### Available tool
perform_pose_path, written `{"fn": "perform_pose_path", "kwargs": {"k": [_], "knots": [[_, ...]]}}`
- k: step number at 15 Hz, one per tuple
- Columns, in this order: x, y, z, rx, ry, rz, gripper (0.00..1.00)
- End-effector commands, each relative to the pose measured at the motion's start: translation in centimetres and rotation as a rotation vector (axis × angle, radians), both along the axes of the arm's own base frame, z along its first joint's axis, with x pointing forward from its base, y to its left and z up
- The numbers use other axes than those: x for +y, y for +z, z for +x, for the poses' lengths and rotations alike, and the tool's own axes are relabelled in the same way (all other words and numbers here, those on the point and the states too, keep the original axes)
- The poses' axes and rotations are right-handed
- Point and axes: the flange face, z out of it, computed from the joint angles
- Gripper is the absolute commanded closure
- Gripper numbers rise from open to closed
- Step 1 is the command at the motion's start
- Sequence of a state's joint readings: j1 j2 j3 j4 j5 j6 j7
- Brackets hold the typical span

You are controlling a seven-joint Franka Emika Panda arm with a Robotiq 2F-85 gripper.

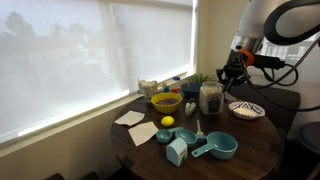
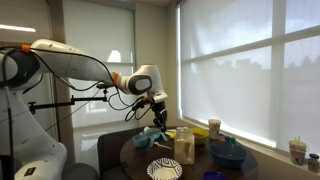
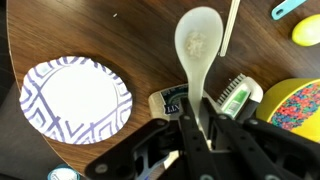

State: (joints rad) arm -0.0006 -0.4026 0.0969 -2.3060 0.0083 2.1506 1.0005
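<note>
Above the round wooden table (image 3: 60,30), the pincer (image 3: 200,125) pinches a white plastic spoon (image 3: 198,50); a loose hold could drop it near the patterned plate (image 3: 75,98) at nine o'clock.

An exterior view looks across the table (image 1: 255,135) at the blinds (image 1: 90,50); an exterior view faces the arm (image 2: 78,63) from farther back. The wrist view looks straight down, close, past the gripper (image 3: 203,125) and its spoon (image 3: 197,45). All three share the patterned plate (image 1: 246,110).
</note>
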Motion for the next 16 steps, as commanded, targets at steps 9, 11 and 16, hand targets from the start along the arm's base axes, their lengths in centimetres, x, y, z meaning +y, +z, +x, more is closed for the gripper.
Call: {"fn": "perform_pose_path", "kwargs": {"k": [9,11,16], "knots": [[-6.8,5.1,-0.1,-0.02,-0.153,0.017,0.97],[-8.3,5.3,0.4,-0.03,-0.194,-0.009,0.97],[-9.9,4.6,2.1,-0.058,-0.262,-0.037,0.97]]}}
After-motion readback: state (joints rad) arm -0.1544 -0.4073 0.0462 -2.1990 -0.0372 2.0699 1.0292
